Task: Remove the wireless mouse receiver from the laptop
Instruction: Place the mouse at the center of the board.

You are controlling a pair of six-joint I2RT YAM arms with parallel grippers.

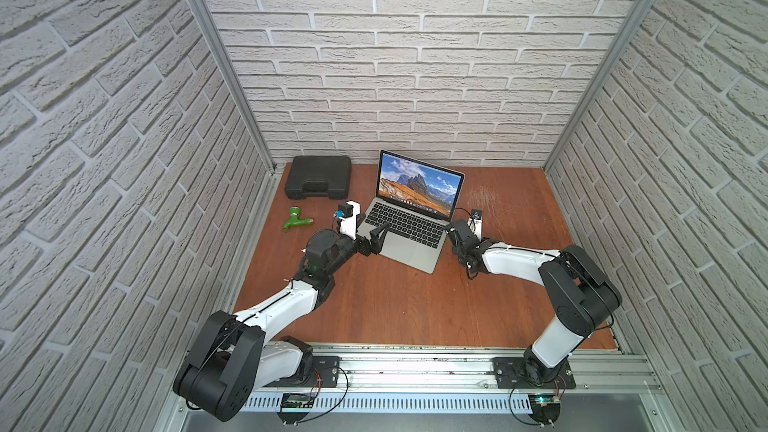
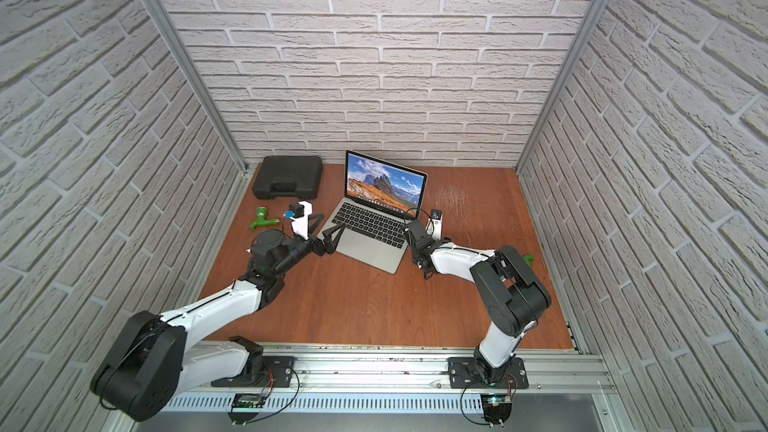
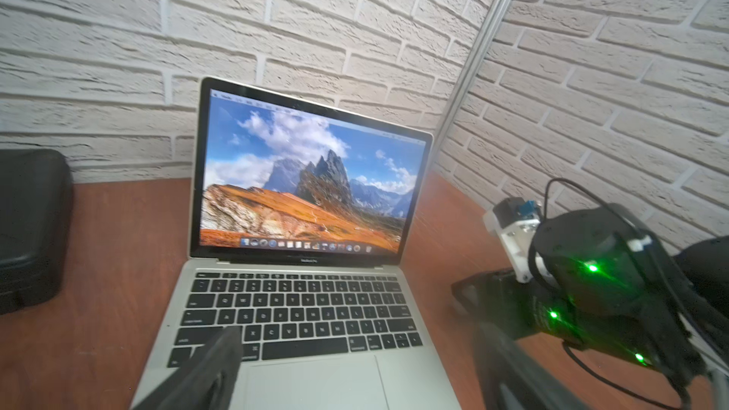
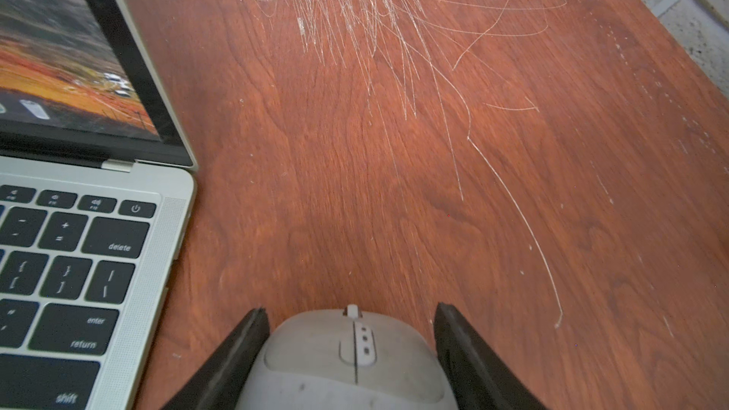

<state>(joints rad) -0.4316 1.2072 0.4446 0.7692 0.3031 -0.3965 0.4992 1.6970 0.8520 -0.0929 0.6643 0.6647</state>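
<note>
The laptop (image 1: 409,224) stands open on the wooden table, screen lit with a mountain landscape, and shows in both top views (image 2: 372,226). My left gripper (image 3: 355,353) is open and hangs over the keyboard's near-left corner, one finger (image 3: 221,356) above the keys, nothing between its fingers. It also shows in a top view (image 1: 372,236). My right gripper (image 4: 351,321) sits just off the laptop's right edge, shut on a grey-white mouse (image 4: 351,353) that rests on the table. The wireless mouse receiver is hidden in every view.
A black moulded case (image 1: 318,176) lies at the back left. A green plastic fitting (image 1: 297,220) lies left of the left gripper. Another green piece (image 2: 528,258) peeks out behind the right arm. Brick-patterned walls enclose the table; a scratched patch (image 4: 355,13) lies right of the laptop.
</note>
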